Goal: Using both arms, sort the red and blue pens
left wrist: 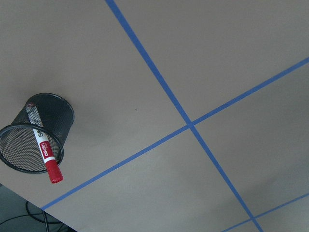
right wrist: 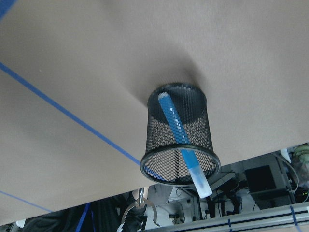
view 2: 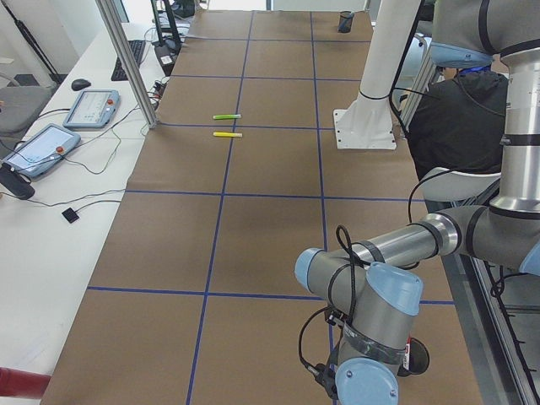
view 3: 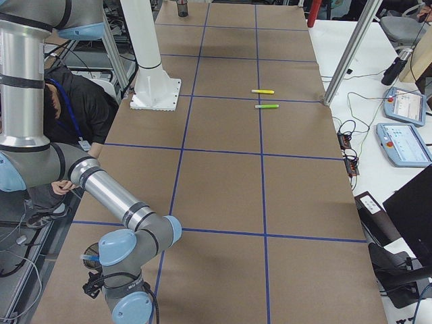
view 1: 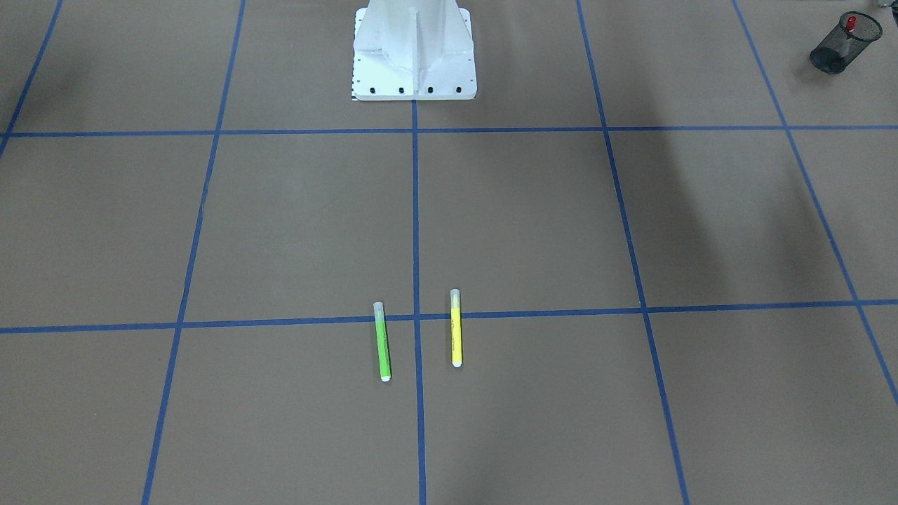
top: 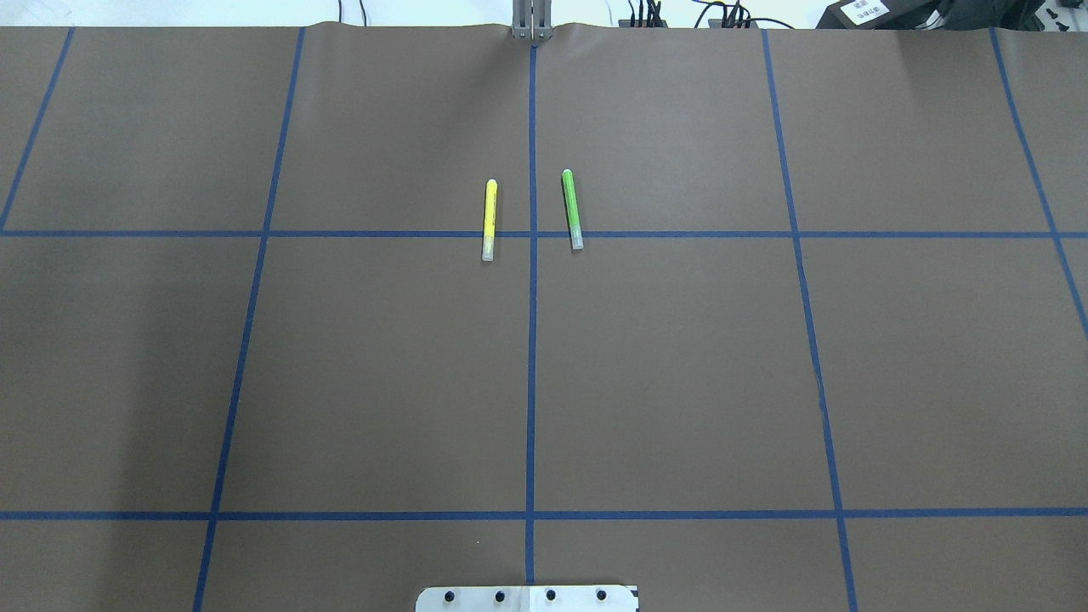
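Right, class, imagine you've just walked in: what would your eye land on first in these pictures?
A green marker and a yellow marker lie side by side, not touching, either side of the middle blue tape line on the brown table. Near the table's ends, a red pen stands in the left mesh cup and a blue pen in the right mesh cup.
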Tool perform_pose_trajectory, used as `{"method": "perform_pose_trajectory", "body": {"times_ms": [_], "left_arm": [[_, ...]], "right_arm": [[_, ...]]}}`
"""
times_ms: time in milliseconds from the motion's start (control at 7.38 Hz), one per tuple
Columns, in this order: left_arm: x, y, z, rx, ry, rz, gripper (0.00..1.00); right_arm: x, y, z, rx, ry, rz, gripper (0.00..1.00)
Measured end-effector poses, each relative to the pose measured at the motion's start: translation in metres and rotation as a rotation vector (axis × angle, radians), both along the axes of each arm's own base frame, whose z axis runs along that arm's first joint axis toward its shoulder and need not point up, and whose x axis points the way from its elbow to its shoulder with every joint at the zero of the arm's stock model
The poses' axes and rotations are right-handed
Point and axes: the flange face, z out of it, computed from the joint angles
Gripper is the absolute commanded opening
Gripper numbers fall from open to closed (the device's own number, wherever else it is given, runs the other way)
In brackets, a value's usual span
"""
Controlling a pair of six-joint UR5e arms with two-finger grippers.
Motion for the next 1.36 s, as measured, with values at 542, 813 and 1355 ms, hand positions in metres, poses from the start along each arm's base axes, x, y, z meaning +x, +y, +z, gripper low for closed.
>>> {"method": "perform_pose_trajectory", "body": {"times_ms": [542, 813, 1355], "left_arm": [[0.031, -0.130, -0.053, 0.285, -0.095, 0.084, 1.00], [0.059, -0.192, -0.077, 0.449, -0.209, 0.096, 1.00], [0.163, -0.266, -0.120, 0.773, -0.303, 0.153, 1.00]], "right_arm": [[0.014, -0.175, -0.064, 0.238, 0.176, -0.002, 1.00], [-0.002, -0.238, -0.087, 0.432, 0.205, 0.042, 1.00], [-0.055, -0.321, -0.147, 0.812, 0.208, 0.080, 1.00]]}}
